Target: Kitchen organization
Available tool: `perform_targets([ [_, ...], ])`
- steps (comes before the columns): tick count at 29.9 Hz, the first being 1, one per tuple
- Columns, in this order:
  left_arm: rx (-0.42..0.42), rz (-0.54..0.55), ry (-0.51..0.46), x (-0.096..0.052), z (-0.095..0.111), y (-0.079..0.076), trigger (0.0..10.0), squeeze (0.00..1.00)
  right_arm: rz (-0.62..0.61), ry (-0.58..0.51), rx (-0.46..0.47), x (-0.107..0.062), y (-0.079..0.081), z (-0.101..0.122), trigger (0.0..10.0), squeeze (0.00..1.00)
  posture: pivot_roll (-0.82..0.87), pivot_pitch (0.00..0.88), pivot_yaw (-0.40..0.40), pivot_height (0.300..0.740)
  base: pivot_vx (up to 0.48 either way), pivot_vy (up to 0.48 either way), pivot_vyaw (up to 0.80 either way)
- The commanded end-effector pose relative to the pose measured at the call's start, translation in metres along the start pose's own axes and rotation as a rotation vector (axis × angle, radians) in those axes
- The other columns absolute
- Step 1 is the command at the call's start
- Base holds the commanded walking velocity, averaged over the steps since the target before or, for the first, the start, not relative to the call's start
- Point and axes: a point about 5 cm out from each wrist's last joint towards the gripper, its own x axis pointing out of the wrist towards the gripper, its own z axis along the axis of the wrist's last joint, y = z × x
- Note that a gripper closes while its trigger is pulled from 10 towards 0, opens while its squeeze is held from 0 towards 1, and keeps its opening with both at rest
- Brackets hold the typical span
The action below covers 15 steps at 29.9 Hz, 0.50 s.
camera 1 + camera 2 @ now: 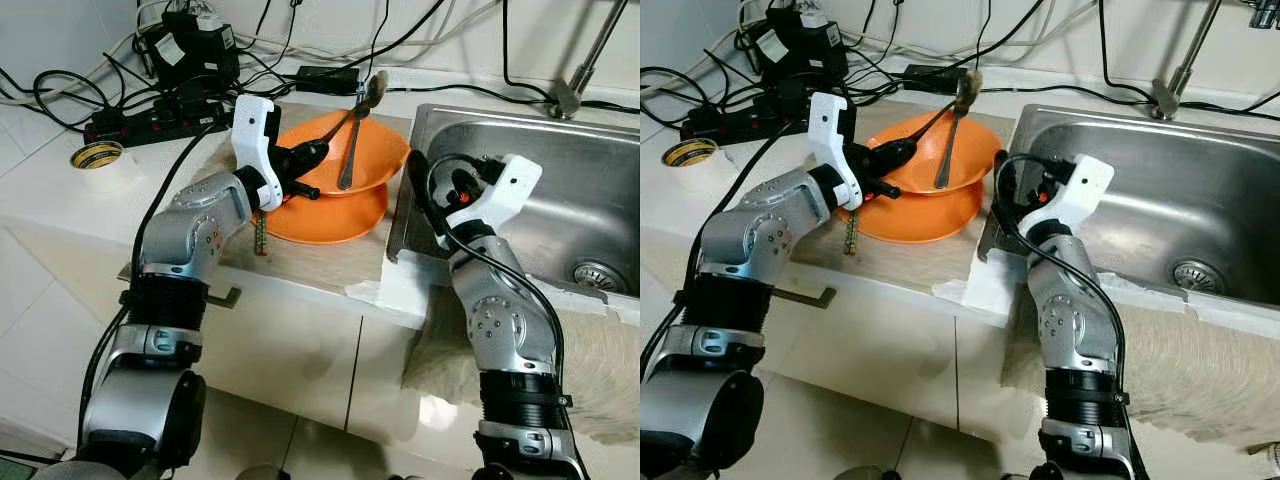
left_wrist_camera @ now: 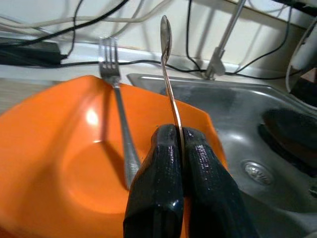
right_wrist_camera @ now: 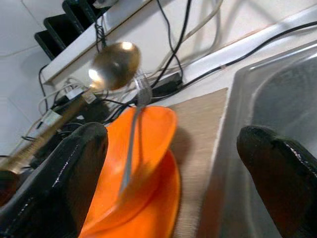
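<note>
An orange bowl [image 1: 388, 150] sits stacked on an orange plate [image 1: 330, 218] on a tan mat beside the sink. A fork [image 1: 350, 150] leans inside the bowl with its tines up. My left gripper [image 1: 308, 157] hovers at the bowl's left rim, shut on the handle of a metal spoon [image 1: 374, 90] that slants up over the bowl. In the left wrist view the fingers [image 2: 198, 168] pinch the spoon handle [image 2: 171, 89] beside the fork [image 2: 119, 114]. Empty and open wide, my right gripper [image 1: 440, 185] is at the sink's left edge, just right of the bowl [image 3: 143, 148].
The steel sink [image 1: 560, 190] with its drain [image 1: 597, 273] and faucet [image 1: 580, 70] takes up the right side. A power strip [image 1: 150, 120], adapters and many cables crowd the back of the counter. A tape roll [image 1: 98, 160] lies at far left. A towel [image 1: 600, 370] hangs over the counter front.
</note>
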Motion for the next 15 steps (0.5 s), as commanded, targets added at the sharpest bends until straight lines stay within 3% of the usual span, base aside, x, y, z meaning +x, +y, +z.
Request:
perform_targets([
  [1,0.003,-0.017,-0.008,-0.001,0.002,-0.003,0.0,0.00,0.027,-0.006,0.006,0.002,0.005,0.006,10.0,0.00,0.03,0.000,0.066,0.740,0.000,0.000,0.00],
  [8,-0.025,-0.048,-0.019,0.001,0.000,-0.010,0.0,0.00,0.036,0.010,-0.007,0.005,0.005,0.005,10.0,0.00,0.04,0.000,0.063,0.740,0.000,0.000,0.00],
  [15,-0.040,-0.088,-0.032,0.003,-0.002,-0.020,0.0,0.00,0.026,0.022,0.055,0.009,0.005,0.004,10.0,0.00,0.04,0.000,0.061,0.740,0.000,0.000,0.00],
])
